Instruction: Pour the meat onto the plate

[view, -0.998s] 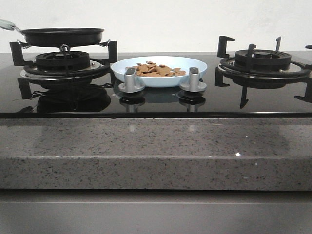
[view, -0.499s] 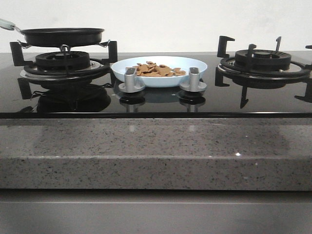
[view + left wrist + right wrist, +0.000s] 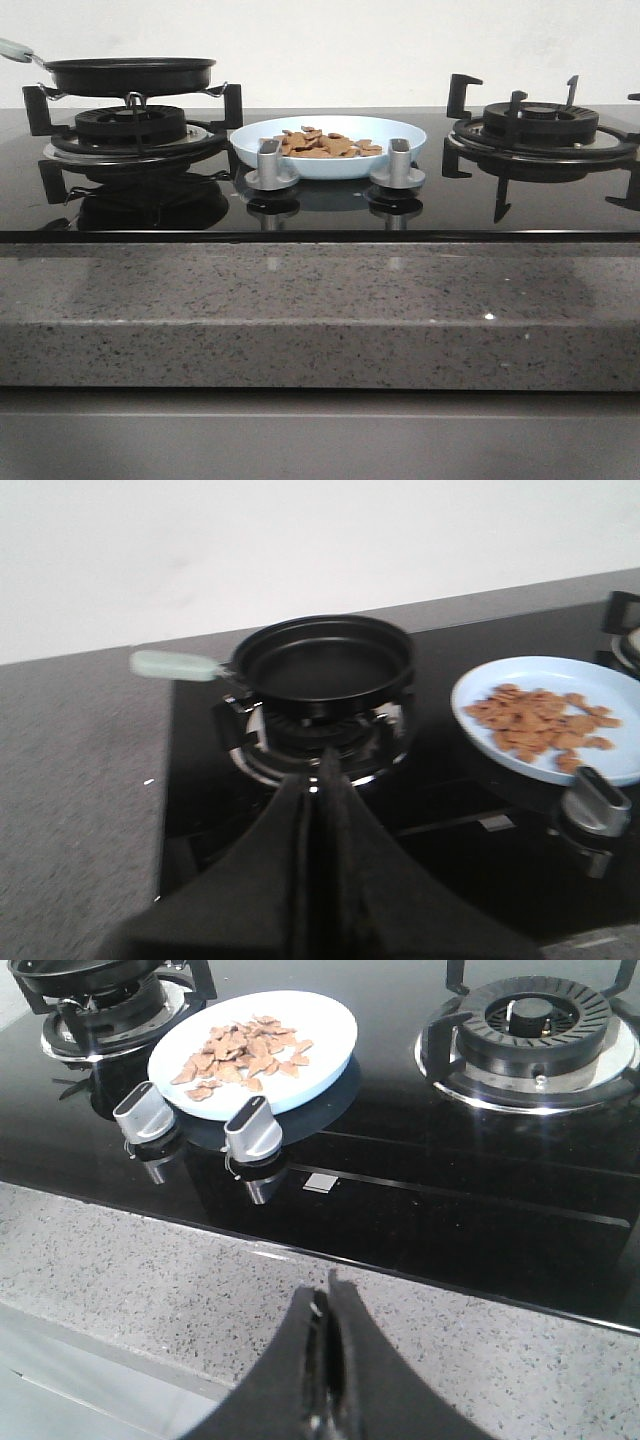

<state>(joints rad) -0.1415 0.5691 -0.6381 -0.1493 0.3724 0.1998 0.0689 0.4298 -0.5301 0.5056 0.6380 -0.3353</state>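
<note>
Black glass hob [image 3: 330, 215] carries plate [image 3: 400, 150] centre, between left burner [image 3: 130, 130], right burner [image 3: 540, 125].

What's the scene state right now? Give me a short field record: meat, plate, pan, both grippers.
meat: heaped on the plate, none visible in the pan
plate: pale blue, on the black glass hob between the two burners, behind the two knobs
pan: black, looks empty, sitting on the left burner, handle pointing outward
left gripper: shut, holding nothing, apart from the pan
right gripper: shut, holding nothing, over the counter's front edge
</note>
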